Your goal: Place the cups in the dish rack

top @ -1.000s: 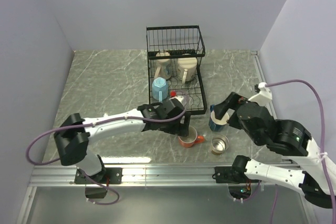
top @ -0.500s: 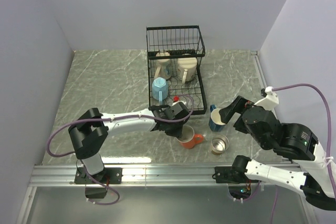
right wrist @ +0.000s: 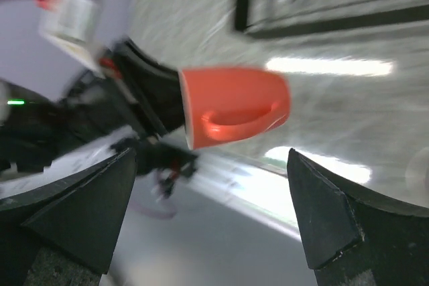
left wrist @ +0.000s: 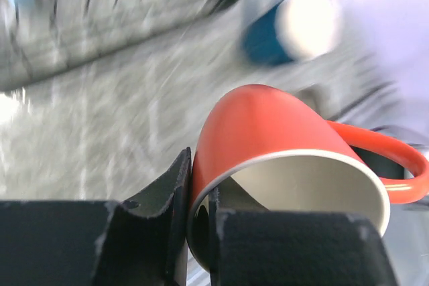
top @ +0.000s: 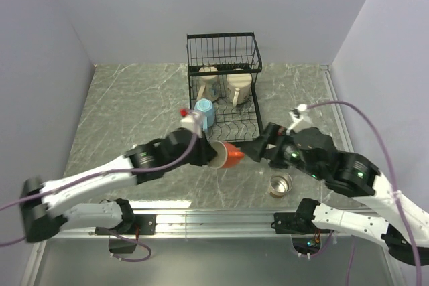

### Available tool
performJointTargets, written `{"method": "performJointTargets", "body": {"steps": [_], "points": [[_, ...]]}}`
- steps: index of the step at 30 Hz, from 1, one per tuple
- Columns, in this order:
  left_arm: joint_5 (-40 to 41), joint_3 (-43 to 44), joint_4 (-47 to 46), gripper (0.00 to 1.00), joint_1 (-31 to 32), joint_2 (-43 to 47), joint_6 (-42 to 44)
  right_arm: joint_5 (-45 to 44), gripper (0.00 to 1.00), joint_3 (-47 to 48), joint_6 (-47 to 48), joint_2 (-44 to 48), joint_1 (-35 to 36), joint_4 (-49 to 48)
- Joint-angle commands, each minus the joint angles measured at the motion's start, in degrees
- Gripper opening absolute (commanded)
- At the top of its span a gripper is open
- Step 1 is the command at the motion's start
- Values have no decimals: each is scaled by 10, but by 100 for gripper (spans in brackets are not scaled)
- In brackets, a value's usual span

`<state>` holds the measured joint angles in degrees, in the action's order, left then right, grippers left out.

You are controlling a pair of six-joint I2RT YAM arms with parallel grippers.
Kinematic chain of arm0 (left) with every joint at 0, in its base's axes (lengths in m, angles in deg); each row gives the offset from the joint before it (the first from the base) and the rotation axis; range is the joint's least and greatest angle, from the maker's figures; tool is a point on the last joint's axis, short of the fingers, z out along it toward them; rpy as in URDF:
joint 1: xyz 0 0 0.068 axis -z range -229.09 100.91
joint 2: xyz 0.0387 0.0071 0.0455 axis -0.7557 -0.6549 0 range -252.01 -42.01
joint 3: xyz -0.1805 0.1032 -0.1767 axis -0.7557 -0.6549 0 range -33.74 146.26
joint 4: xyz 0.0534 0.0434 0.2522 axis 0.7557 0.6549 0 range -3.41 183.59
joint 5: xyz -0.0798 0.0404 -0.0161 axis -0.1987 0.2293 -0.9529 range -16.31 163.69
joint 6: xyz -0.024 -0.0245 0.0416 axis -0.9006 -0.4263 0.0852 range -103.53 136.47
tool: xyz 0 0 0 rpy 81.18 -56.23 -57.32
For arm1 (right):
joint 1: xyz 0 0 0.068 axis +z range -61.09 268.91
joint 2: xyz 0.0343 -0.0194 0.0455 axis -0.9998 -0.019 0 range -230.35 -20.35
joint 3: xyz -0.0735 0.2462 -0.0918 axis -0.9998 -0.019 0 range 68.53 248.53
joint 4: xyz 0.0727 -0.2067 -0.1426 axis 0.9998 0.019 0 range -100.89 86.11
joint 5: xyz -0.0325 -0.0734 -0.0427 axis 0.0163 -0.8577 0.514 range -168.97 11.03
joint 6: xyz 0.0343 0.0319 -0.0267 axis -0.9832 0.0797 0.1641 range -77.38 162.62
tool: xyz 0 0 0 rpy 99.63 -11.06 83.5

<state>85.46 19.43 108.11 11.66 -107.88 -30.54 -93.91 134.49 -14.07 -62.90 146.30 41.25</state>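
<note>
Now left jaws pinch the orange mug (left wrist: 268, 132) by its rim, right jaws wide; next it needs carrying into the dish rack (top: 221, 35).

Robot lab bench, plain walls (top: 201, 5), marble-look tabletop (top: 134, 98)

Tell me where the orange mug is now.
Top view, centre: the orange mug is held sideways by the left gripper, just in front of the dish rack, the right gripper beside it.

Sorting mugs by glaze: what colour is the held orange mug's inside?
Cream-white inside the orange mug, clearest in the left wrist view.
</note>
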Motion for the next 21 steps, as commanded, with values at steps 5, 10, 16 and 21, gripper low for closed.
{"method": "performJointTargets", "body": {"steps": [5, 10, 16, 21], "points": [[85, -80, -201, 0, -2, 213, 55, 356, 100, -28, -68, -54, -88, -327], [134, -104, -204, 0, -2, 275, 74, 466, 100, -128, -282, -62, -134, -590], [177, -134, -272, 0, -2, 297, 114, 507, 100, -172, -427, -114, -105, -752], [166, -125, -315, 0, -2, 279, 197, 518, 100, -219, -528, -141, -93, -841]]}}
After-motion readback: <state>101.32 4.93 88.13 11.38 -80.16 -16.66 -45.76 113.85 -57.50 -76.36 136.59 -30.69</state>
